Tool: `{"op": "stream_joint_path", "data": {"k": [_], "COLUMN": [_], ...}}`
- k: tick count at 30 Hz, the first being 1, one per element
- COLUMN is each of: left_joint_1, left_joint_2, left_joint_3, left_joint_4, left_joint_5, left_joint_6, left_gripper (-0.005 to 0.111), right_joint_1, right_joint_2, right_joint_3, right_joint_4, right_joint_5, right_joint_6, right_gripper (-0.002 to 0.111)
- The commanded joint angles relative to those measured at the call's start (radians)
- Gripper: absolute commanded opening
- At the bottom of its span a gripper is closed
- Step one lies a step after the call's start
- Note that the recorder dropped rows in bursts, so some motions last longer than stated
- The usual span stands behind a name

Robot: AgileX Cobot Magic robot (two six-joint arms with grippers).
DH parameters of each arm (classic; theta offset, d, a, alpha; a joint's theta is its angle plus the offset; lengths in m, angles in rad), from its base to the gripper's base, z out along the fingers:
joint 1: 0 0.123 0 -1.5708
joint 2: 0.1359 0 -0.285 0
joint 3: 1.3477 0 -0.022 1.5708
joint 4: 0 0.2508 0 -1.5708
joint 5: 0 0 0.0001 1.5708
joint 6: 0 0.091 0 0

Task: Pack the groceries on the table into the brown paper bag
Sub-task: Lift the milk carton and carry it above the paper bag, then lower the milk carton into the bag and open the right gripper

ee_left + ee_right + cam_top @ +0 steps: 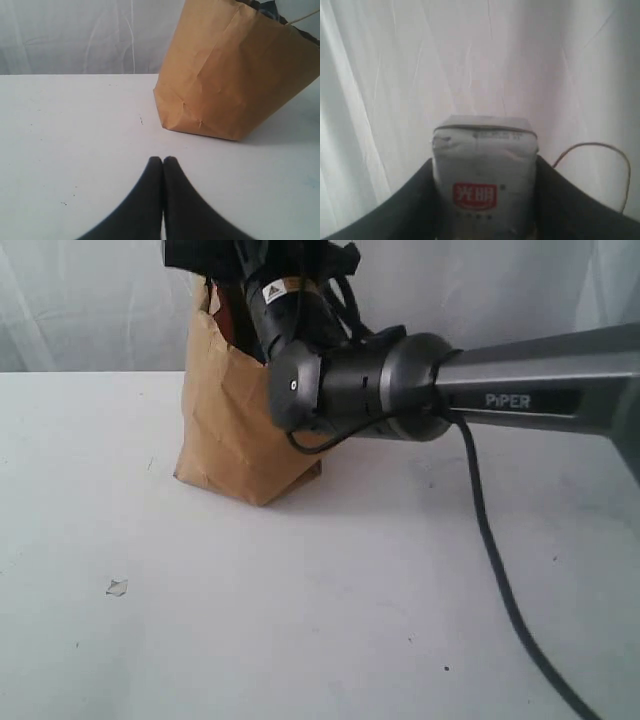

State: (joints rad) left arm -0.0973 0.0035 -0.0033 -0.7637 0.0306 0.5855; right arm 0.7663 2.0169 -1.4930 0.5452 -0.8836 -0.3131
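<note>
White bench (300, 620), faintly scuffed, with one scrap (117, 587) on it; pale curtain (90, 300) behind; bag (225, 430) upright toward the back; left pincer (163, 161) closed and empty, raised near the bag; right pincer (485, 170) holds a packet (482, 150) over the bag.

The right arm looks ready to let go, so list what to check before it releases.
1. Right gripper shut on the white packet: ok.
2. Brown paper bag standing upright on the table: ok.
3. Packet directly over the bag's mouth: cannot tell; the right arm hides the opening in the exterior view.
4. Left gripper shut, empty, apart from the bag: ok.
5. Room inside the bag: cannot tell; its inside is not shown.
</note>
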Motion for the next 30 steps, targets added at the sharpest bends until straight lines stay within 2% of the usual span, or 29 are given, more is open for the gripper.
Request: {"op": "stream_joint_path", "data": {"k": [1, 10, 24, 26, 30], "left_joint_1": [-0.007, -0.007, -0.007, -0.007, -0.007], "left_joint_2": [-0.003, -0.003, -0.003, -0.003, -0.003], "left_joint_3": [0.003, 0.003, 0.003, 0.003, 0.003], "left_joint_4": [-0.034, -0.034, -0.034, -0.034, -0.034], "left_joint_5": [-0.004, -0.004, -0.004, -0.004, -0.004], "left_joint_6": [-0.011, -0.011, -0.011, -0.011, -0.011], "left_gripper": [0.0, 0.0, 0.0, 0.0, 0.0], "right_joint_1": [-0.031, -0.058, -0.07, -0.07, -0.07], "right_joint_2": [0.016, 0.079, 0.12, 0.12, 0.12], "right_joint_3": [-0.018, -0.108, -0.112, -0.112, -0.112], "right_joint_4": [-0.021, -0.02, -0.02, -0.02, -0.02], "right_joint_5": [-0.018, 0.016, 0.125, 0.139, 0.145], "right_joint_6": [0.004, 0.004, 0.004, 0.004, 0.004], "right_gripper": [0.031, 0.031, 0.031, 0.032, 0.044]}}
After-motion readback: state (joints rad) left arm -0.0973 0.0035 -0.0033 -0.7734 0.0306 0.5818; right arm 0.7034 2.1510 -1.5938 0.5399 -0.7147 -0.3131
